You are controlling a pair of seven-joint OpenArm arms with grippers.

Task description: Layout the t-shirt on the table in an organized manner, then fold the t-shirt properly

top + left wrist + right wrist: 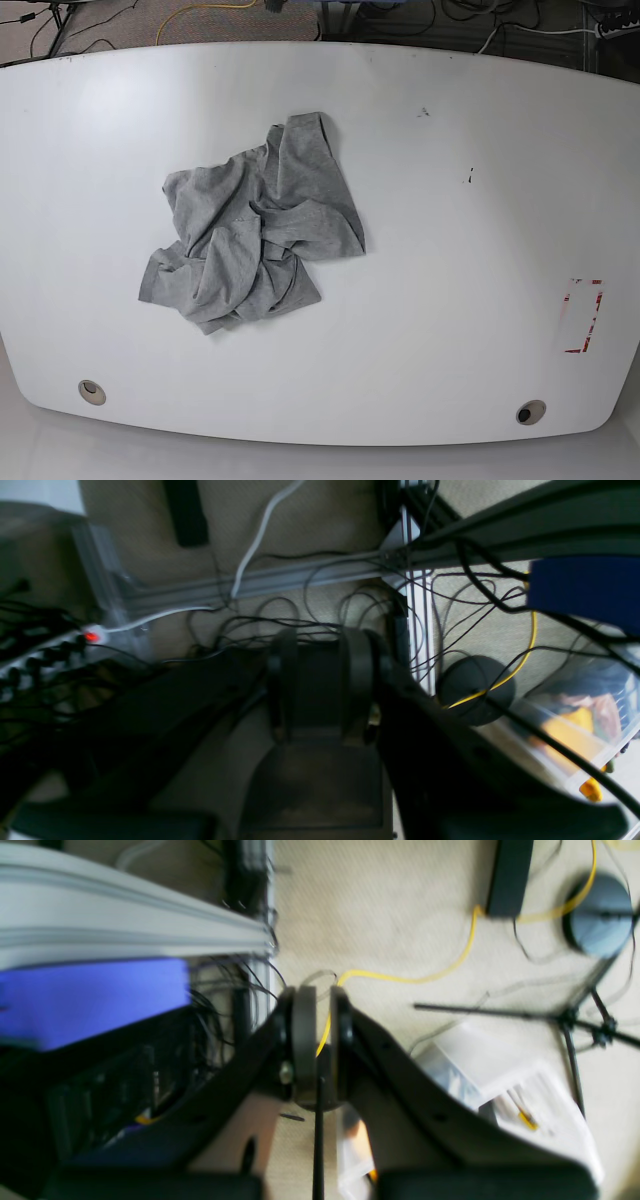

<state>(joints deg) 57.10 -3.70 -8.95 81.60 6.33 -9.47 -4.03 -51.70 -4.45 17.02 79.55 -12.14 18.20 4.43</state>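
Observation:
The heather-grey t-shirt (250,225) lies crumpled in a heap on the left half of the white table (450,300), with folds bunched over each other. Neither arm shows in the base view. In the left wrist view my left gripper (320,650) hangs over the carpeted floor, its two dark fingers standing a little apart with nothing between them. My right gripper (322,1005) also points down at the floor, its fingers nearly together and holding nothing. The t-shirt and table do not appear in either wrist view.
Two round grommets (91,391) (530,411) sit near the table's front edge, and a red tape rectangle (583,316) is at the right. Below the wrists lie tangled cables, a power strip (50,650), an aluminium frame (300,577) and clear plastic bins (500,1080).

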